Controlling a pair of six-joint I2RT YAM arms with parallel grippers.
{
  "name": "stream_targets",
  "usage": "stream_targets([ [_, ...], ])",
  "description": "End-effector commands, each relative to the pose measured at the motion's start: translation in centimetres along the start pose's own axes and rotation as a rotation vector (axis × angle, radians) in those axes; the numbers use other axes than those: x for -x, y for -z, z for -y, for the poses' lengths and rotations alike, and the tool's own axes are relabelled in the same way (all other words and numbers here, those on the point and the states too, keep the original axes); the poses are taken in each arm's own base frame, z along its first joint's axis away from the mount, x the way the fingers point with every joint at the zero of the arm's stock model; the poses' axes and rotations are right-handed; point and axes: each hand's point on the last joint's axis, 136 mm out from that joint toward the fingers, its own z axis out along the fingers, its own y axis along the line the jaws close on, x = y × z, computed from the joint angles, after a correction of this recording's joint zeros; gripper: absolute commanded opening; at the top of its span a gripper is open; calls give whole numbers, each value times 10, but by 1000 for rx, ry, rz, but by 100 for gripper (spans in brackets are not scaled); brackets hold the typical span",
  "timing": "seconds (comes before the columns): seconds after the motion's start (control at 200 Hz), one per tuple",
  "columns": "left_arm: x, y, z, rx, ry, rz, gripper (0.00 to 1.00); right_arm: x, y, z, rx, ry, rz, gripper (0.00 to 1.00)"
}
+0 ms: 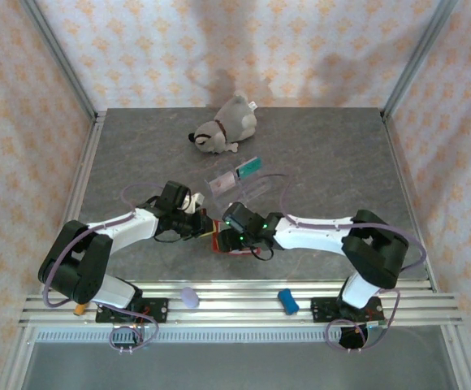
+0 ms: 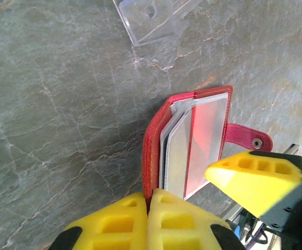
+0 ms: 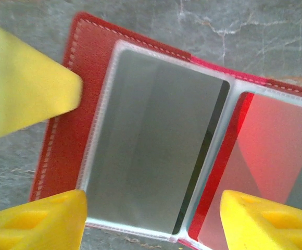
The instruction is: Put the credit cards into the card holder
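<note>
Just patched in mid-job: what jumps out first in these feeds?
The red card holder lies open mid-table, its pockets showing, with the left gripper pinched on its cover edge and the right gripper open above it. Behind it lies a clear case with a teal card at its far end, and a grey plush dog sits at the back.

You've got the card holder [image 1: 219,238] lying open on the bench [image 1: 138,162], left pincer [image 2: 150,197] at its left edge, right pincer [image 3: 152,200] over it. Behind it sits the clear case [image 1: 239,184], a credit card [image 1: 249,168] just beyond, the plush toy [image 1: 223,128] farthest back.
</note>
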Motion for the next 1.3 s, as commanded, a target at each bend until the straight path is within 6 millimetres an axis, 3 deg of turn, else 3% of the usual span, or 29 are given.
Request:
stream_targets([
  [0.0, 4, 5, 19, -60, -23, 6, 2, 10, 1, 0, -25, -18, 35, 70],
  [0.225, 6, 10, 29, -105, -17, 26, 1, 10, 4, 0, -26, -25, 32, 76],
  [0.37, 4, 11, 26, -99, -14, 34, 0, 16, 16, -9, 19, -25, 56, 76],
  [0.626, 3, 5, 20, -86, 2, 23, 0, 16, 18, -22, 92, -24, 56, 77],
  [0.891, 4, 7, 22, -90, -5, 29, 0, 3, -4, 7, -26, -35, 40, 76],
  [1.076, 0, 7, 18, -65, -9, 13, 0, 9, 12, 26, -103, -52, 112, 62],
  [1.297, 0, 6, 13, -30, -27, 0, 0, 11, 28, 36, -129, -37, 140, 57],
])
